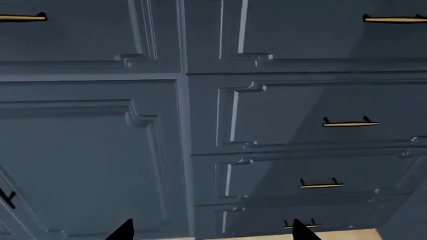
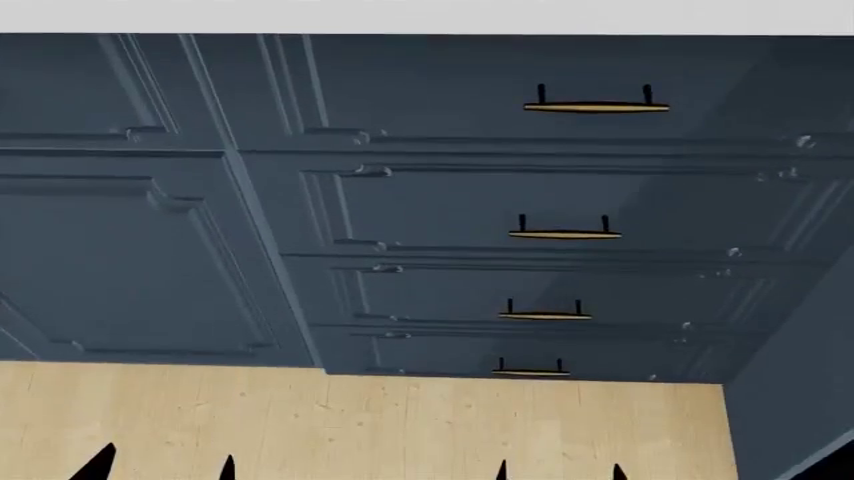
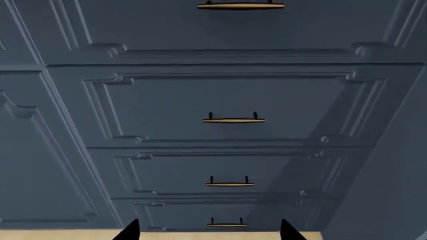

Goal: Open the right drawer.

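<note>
Right drawer [image 2: 534, 100]: top of the stack of four on the cabinet's right side, just under the bench edge, shut flush. Rigid panel front; likely slides stiffly on runners, some weight. Only real purchase is the brass handle [image 2: 597, 106], a slim bar on two black posts; smooth metal, may slip, so grip mid-bar.

Right hand [image 2: 558, 470]: low, over the floor [image 2: 400, 420], well apart from the handle, which sits above and ahead. Fingers spread wide, empty. Left hand [image 2: 163, 465]: likewise wide, empty, off to the side.
</note>
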### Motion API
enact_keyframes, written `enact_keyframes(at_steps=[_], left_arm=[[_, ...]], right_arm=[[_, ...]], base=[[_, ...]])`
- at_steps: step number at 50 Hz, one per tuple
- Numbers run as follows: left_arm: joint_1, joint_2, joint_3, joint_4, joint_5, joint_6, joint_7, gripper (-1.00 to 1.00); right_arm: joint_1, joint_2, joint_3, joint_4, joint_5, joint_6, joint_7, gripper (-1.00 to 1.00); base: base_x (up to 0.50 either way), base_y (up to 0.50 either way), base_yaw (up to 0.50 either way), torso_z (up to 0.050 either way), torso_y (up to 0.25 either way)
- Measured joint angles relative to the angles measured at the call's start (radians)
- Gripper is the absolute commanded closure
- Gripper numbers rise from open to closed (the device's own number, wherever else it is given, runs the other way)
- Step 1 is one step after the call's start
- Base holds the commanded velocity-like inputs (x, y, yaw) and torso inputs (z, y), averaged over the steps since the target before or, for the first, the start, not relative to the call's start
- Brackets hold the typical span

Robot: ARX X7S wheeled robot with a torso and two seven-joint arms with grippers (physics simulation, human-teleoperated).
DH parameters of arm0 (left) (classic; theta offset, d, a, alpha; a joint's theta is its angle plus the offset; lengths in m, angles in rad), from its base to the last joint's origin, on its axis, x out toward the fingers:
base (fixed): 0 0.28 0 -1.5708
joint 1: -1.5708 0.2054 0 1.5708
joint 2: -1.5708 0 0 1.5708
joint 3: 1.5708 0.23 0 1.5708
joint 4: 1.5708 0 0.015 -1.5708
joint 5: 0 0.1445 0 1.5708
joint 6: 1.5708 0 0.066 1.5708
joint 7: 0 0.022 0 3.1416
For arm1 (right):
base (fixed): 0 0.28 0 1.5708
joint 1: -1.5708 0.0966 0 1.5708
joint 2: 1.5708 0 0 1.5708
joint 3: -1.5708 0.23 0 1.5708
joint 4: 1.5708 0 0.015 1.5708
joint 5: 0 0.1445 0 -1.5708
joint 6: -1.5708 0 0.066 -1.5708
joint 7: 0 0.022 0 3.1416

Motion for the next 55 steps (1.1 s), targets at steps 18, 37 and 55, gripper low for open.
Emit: enact_keyframes(at_steps=[18, 37, 55], left_arm=[[0.002, -0.009, 0.006, -0.006, -0.020, 0.027, 0.002, -1.00], [0.003, -0.017, 0.015, 0.003, -0.023, 0.029, -0.012, -1.00], [0.000, -0.024, 0.024, 0.000, -0.027, 0.031, -0.022, -1.00]], right_arm=[[-0.004, 0.011, -0.012, -0.009, 0.012, -0.023, -0.002, -1.00], [-0.002, 0.020, -0.025, -0.003, 0.022, -0.031, -0.001, -1.00], [0.003, 0.026, -0.034, 0.006, 0.029, -0.033, 0.006, -1.00]], base=[[0.15, 0.00, 0.00, 0.000, 0.000], [0.23, 0.00, 0.00, 0.000, 0.000], [0.23, 0.00, 0.00, 0.000, 0.000]])
